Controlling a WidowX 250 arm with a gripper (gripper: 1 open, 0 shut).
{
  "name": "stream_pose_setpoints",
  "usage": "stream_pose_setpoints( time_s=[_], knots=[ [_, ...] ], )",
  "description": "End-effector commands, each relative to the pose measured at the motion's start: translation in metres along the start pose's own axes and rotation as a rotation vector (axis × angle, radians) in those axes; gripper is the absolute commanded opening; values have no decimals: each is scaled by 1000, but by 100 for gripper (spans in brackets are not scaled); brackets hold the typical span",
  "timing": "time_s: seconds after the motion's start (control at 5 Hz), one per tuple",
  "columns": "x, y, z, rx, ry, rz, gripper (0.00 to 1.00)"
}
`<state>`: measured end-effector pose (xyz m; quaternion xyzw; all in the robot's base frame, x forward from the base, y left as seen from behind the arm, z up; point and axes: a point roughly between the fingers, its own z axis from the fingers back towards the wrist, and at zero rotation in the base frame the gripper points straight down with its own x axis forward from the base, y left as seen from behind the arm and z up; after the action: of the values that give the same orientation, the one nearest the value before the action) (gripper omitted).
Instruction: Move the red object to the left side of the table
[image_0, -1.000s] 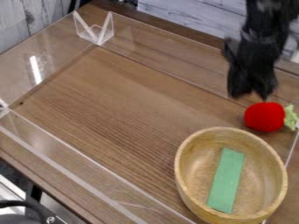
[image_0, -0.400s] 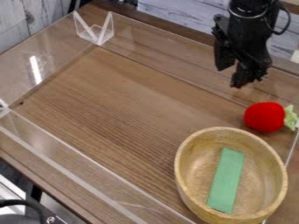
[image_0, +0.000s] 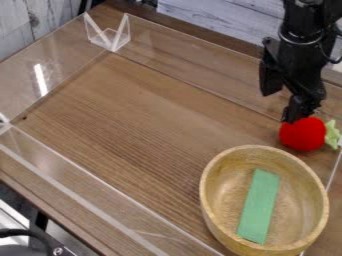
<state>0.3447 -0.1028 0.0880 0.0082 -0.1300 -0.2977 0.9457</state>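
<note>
Single overhead-oblique view of a wood-grain desk (image_0: 134, 120) bounded by low clear acrylic walls. The black pincer (image_0: 297, 98) hangs pointing steeply downward just above and slightly behind the red toy fruit (image_0: 303, 133), its fingers spread apart and holding nothing; whether a fingertip already touches the fruit cannot be told from this view. The fruit lies on the desk near the right edge, between the pincer and the round wooden bowl (image_0: 221, 185), just beside the bowl's far rim and apparently apart from it. It is a small, rounded, bright-red body with a pale green leafy top (image_0: 331, 134) pointing toward the right edge; its surface looks fuzzy and matte. A flat green strip (image_0: 259, 206) rests inside the bowl and plays no part in the task. Risks, as judged from this arrangement: the rounded form may roll or squirt out sideways if the fingers close off-centre, and the pincer appears offset toward the fruit's far side, which would favour such a slip. A nudge could push the fruit against the right wall or the bowl rim, where one finger would have little room. A shallow grip on the upper curve could let it drop during the carry across to the left side, which is not yet begun.
</note>
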Motion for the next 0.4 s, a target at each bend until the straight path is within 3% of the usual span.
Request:
stream_pose_setpoints(
  time_s=[0.0, 0.2],
  knots=[
    [9, -2, 8, -13, -42, -37, 100],
    [9, -7, 3, -41, -37, -78, 100]
  ],
)
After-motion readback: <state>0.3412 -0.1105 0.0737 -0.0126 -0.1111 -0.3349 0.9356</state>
